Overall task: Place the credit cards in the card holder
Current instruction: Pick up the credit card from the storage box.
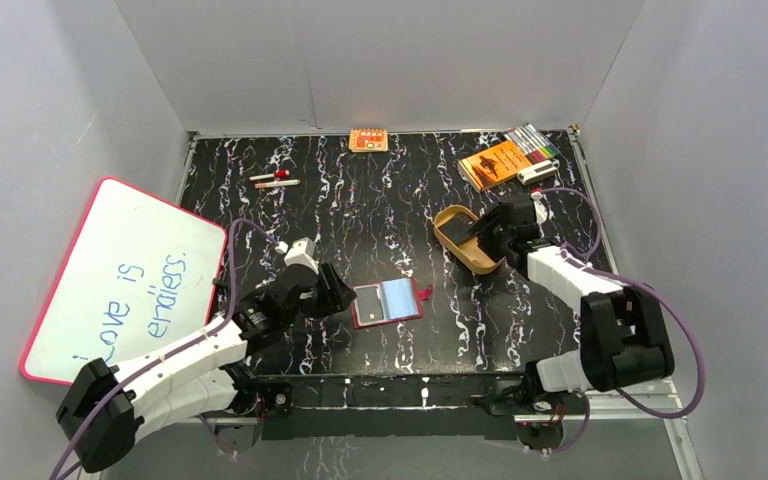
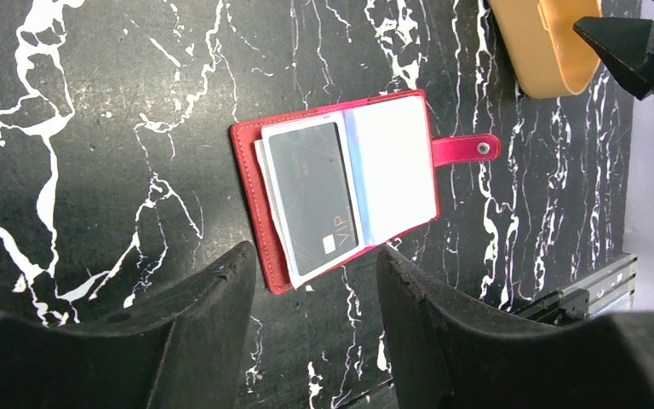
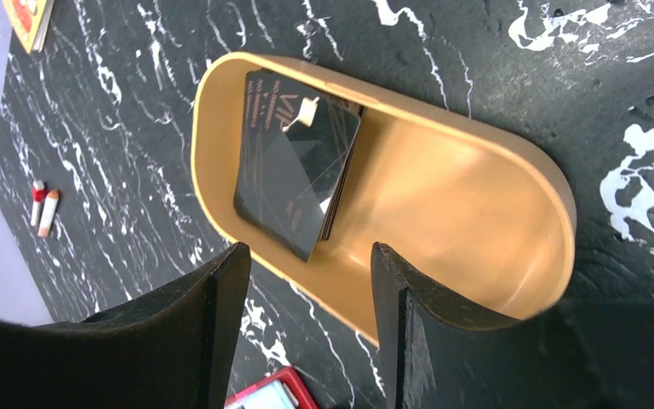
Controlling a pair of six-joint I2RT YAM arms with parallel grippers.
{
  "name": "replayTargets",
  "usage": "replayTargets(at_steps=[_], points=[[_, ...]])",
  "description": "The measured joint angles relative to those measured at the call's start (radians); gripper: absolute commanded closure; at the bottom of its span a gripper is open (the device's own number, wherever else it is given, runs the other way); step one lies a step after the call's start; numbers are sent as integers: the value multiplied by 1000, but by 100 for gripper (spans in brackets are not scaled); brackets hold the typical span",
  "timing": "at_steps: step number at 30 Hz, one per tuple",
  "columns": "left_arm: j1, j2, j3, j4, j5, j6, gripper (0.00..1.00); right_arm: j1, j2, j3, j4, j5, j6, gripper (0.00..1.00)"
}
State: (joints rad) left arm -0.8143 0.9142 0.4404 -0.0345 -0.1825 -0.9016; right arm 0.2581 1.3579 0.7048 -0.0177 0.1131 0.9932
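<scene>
The red card holder [image 1: 388,303] lies open on the black marble table, snap tab to the right; it also shows in the left wrist view [image 2: 251,170]. A dark credit card [image 2: 312,192] sits in its left clear sleeve. More dark credit cards [image 3: 294,162] lie stacked in the tan oval tray [image 3: 477,213], also seen from above [image 1: 452,237]. My left gripper [image 2: 315,268] is open and empty, just left of the holder [image 1: 338,295]. My right gripper [image 3: 306,264] is open and empty, over the tray's near rim [image 1: 480,232].
A whiteboard [image 1: 120,275] leans at the left. Two markers [image 1: 275,180] lie at the back left, a small orange notepad [image 1: 368,140] at the back middle, an orange booklet [image 1: 493,163] and a pen set [image 1: 533,141] at the back right.
</scene>
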Motion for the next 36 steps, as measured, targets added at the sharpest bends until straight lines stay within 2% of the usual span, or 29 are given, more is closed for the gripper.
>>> replayTargets(at_steps=[12, 26, 36], points=[[0, 31, -8, -4, -1, 0, 47, -17, 178, 13, 99, 1, 56, 42], [0, 43, -22, 8, -1, 0, 47, -17, 223, 44, 157, -35, 58, 57], [0, 47, -23, 11, -1, 0, 47, -17, 254, 54, 168, -46, 58, 60]])
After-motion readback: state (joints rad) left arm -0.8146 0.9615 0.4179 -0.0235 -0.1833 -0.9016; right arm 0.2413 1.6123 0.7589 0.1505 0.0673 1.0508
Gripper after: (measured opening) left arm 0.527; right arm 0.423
